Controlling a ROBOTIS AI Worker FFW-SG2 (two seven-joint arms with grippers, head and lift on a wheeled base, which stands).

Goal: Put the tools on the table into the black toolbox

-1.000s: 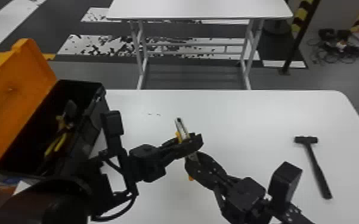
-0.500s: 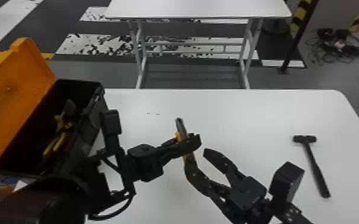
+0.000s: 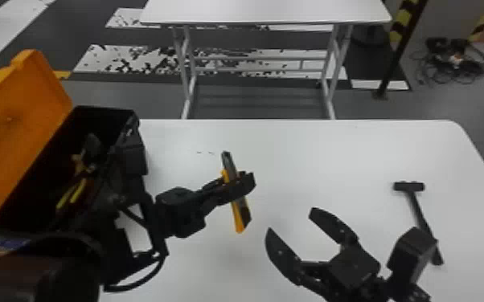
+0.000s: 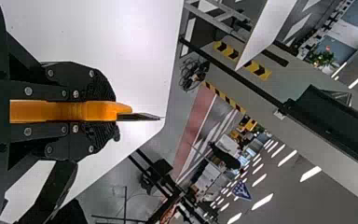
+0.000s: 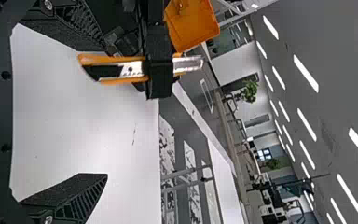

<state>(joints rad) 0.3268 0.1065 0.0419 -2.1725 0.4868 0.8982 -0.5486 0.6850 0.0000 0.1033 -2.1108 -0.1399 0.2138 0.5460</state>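
My left gripper (image 3: 242, 185) is shut on an orange and black utility knife (image 3: 240, 216) above the middle of the table. In the left wrist view, the knife (image 4: 70, 111) lies between the fingers of my left gripper (image 4: 100, 111). My right gripper (image 3: 289, 219) stands open to the right of the knife, apart from it; its fingers are spread wide in the right wrist view, too (image 5: 100, 116). A black hammer (image 3: 421, 213) lies on the right of the table. The black toolbox (image 3: 104, 112) at the left holds yellow-handled pliers (image 3: 77, 192).
The toolbox's orange lid (image 3: 20, 132) stands open at the far left. The white table (image 3: 333, 156) has a rounded far right corner. Behind it is a second white table (image 3: 265, 11). Cables (image 3: 454, 64) lie on the floor at the back right.
The right gripper has let go of the knife, opened wide and drawn back to the right. The knife stays in the left gripper, which has hardly moved.
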